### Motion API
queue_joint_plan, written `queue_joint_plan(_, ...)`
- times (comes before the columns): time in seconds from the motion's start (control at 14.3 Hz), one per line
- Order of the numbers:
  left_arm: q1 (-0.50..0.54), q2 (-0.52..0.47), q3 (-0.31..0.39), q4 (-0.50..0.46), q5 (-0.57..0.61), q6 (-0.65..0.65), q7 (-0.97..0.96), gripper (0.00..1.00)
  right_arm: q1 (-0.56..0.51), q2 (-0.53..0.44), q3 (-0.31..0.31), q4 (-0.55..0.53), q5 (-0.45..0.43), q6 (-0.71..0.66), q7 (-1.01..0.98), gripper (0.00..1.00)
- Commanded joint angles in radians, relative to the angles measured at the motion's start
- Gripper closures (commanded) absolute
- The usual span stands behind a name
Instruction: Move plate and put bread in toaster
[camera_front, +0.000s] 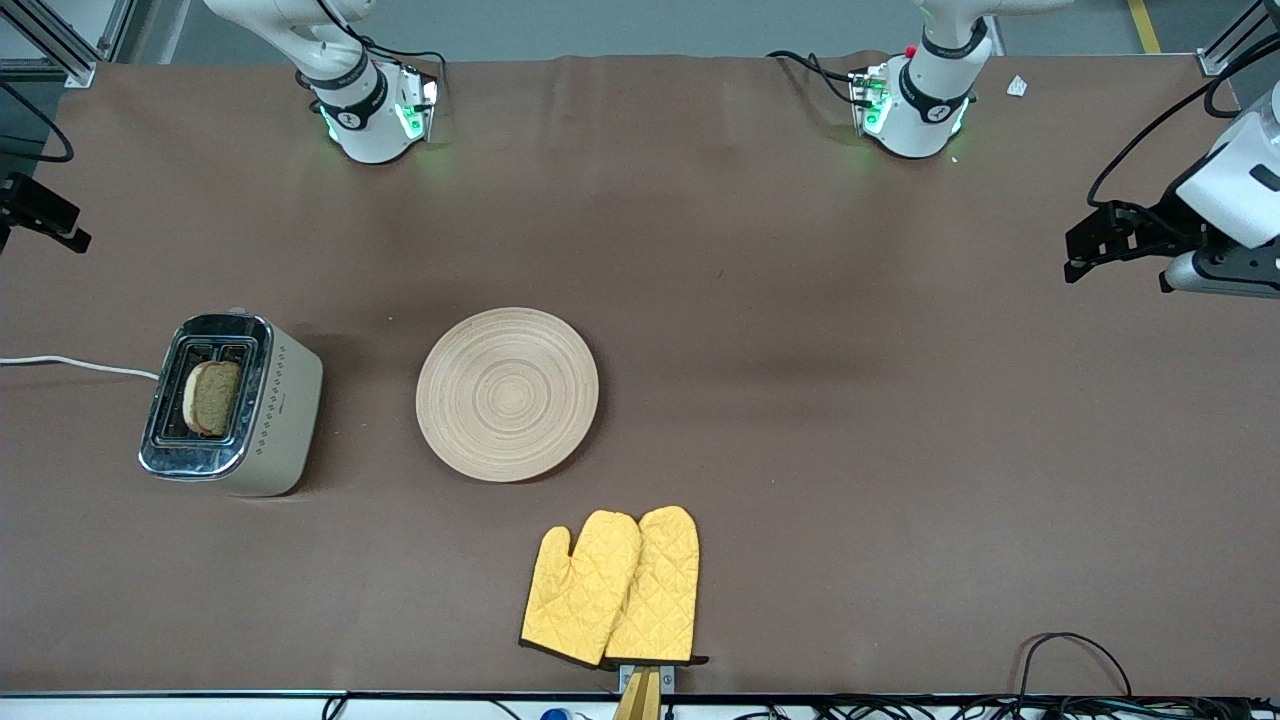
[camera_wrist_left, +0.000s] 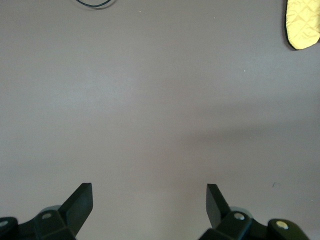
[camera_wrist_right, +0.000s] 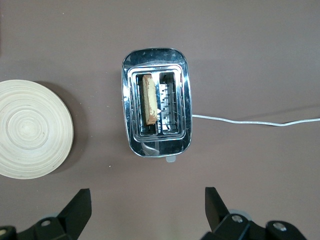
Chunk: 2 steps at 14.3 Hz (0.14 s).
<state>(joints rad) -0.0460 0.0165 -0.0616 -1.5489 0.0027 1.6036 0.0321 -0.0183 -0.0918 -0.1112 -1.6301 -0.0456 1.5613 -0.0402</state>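
Noting yellow oven mitts (camera_front: 612, 588) at the tabletop's near edge; plate (camera_front: 507, 394) mid-table; bread (camera_front: 214, 397) seated in a toaster (camera_front: 232, 404) slot toward the right arm's end. Left gripper (camera_wrist_left: 149, 201) and right gripper (camera_wrist_right: 148, 205) gape wide, empty, aloft. Risk: white cord (camera_front: 75, 365) snagging a descending arm, tipping the toaster

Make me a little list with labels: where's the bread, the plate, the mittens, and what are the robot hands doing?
bread: standing in one slot of the toaster
plate: bare, on the table beside the toaster
oven mitts: yellow pair, nearer the camera than the plate
left tool: open, holding nothing, over bare table
right tool: open, holding nothing, above the toaster
cord: white, running from the toaster
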Motion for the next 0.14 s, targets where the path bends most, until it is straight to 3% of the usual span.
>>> queue_joint_plan(0.0,-0.005,0.014,0.003,0.024,0.022,-0.013,-0.015,0.0,-0.012,0.004,0.008,0.01,0.024,0.0,-0.015,0.0)
queue_joint_plan(0.07,-0.008,0.014,0.002,0.024,0.023,-0.013,-0.015,0.0,-0.012,0.004,0.008,0.01,0.024,0.0,-0.015,0.0)
